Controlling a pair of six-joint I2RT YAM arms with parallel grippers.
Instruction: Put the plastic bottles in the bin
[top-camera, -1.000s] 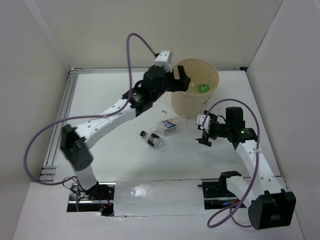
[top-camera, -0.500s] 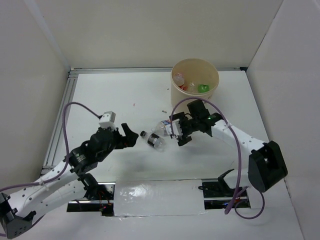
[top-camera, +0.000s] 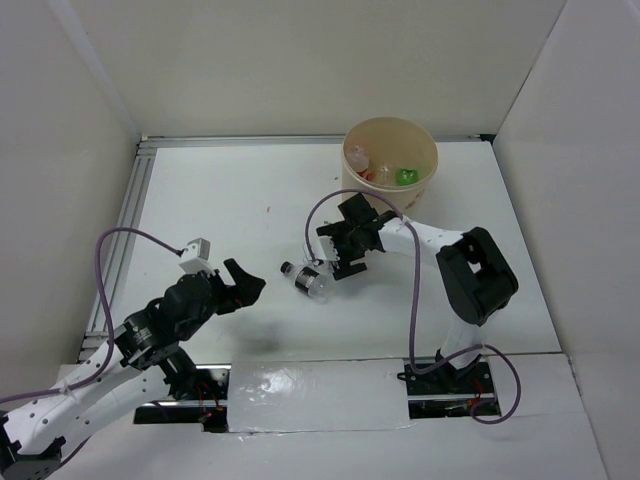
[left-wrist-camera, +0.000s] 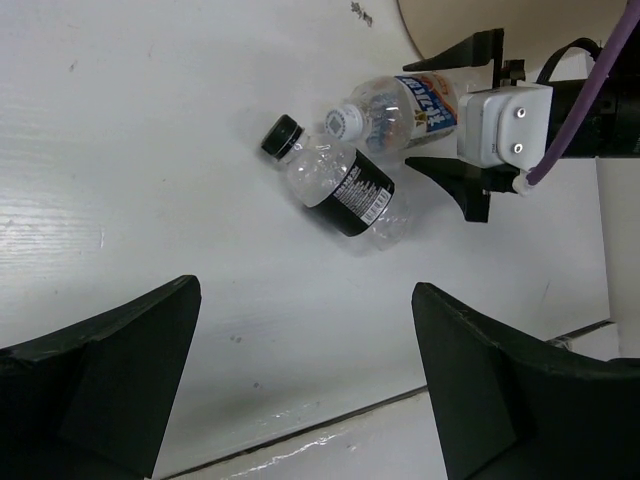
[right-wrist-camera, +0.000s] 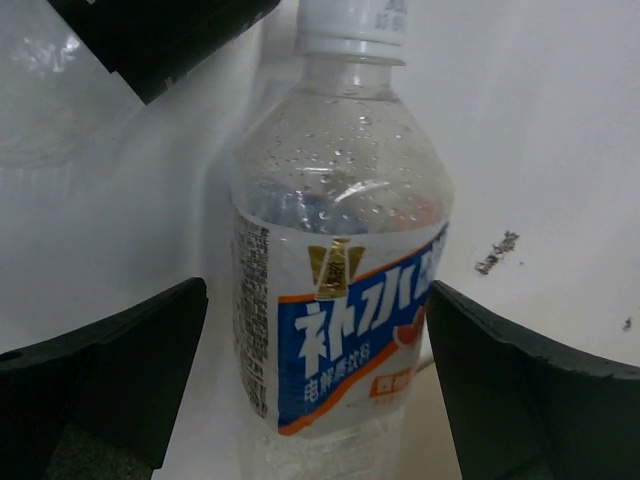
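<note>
Nearest, the left claw (top-camera: 245, 280) hangs open over the white worktop (top-camera: 220, 190). Beyond, the right claw (top-camera: 335, 256) straddles, unclosed, a clear blue-and-white-labelled plastic bottle (right-wrist-camera: 340, 330) lying against a dark-labelled bottle (left-wrist-camera: 345, 190); closing could squirt it out or roll its neighbour, short of the round beige bin (top-camera: 432, 150).

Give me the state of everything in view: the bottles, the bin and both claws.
Blue-label bottle: lying on the table, capped, ungripped.
Dark-label bottle: lying beside it, black cap on.
Bin: upright, open, green bottle and others inside.
Left claw: open, empty, short of both bottles.
Right claw: open, straddling the blue-label bottle.
</note>
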